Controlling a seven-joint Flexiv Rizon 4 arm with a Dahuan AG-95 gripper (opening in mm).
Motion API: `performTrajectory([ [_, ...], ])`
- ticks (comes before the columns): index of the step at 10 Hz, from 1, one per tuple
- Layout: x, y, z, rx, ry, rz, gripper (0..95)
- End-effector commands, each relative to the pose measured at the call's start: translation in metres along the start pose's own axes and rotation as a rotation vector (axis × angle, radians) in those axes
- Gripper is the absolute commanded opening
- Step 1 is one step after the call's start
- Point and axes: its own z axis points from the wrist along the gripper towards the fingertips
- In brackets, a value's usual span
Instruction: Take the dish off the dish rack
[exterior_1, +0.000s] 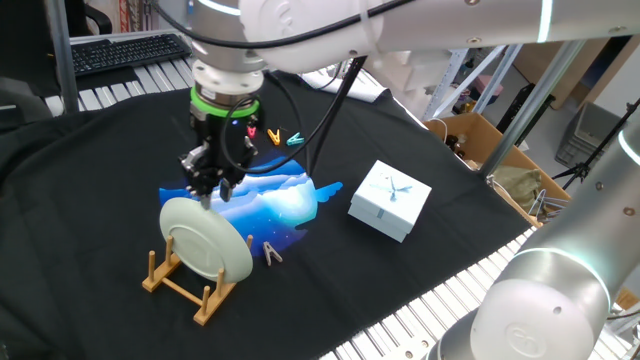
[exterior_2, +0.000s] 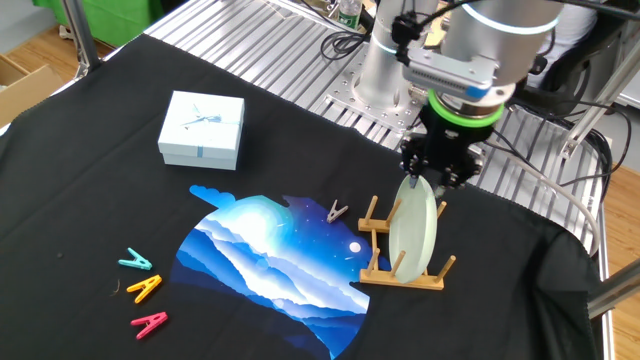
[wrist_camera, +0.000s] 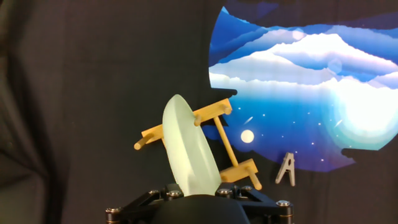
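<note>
The dish (exterior_1: 205, 239) stands on edge in the dish rack (exterior_1: 185, 287), near the edge of a blue printed mat (exterior_2: 270, 262) on the black-clothed bench (exterior_1: 90, 180); the gripper (exterior_1: 207, 190) sits at the dish's top rim, its fingers parted at that edge as far as the fixed views show; in the hand view the rim rises right into the gripper body; a wooden clothespin (wrist_camera: 286, 168) lies just beside the rack; a white gift box (exterior_2: 202, 129) rests well apart.

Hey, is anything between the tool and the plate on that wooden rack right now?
Nothing visible is. The tool sits directly at the top edge of the plate, which stands upright in the wooden rack. The wooden clothespin lies off to the side.
</note>
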Motion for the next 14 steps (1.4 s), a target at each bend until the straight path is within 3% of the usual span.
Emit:
performTrajectory([
  [1, -0.003, 0.003, 0.007, 0.000, -0.001, 0.000, 38.0],
  [6, -0.009, 0.014, 0.026, -0.001, -0.005, 0.013, 38.0],
  [14, -0.016, 0.017, 0.051, 0.003, -0.013, 0.011, 38.0],
])
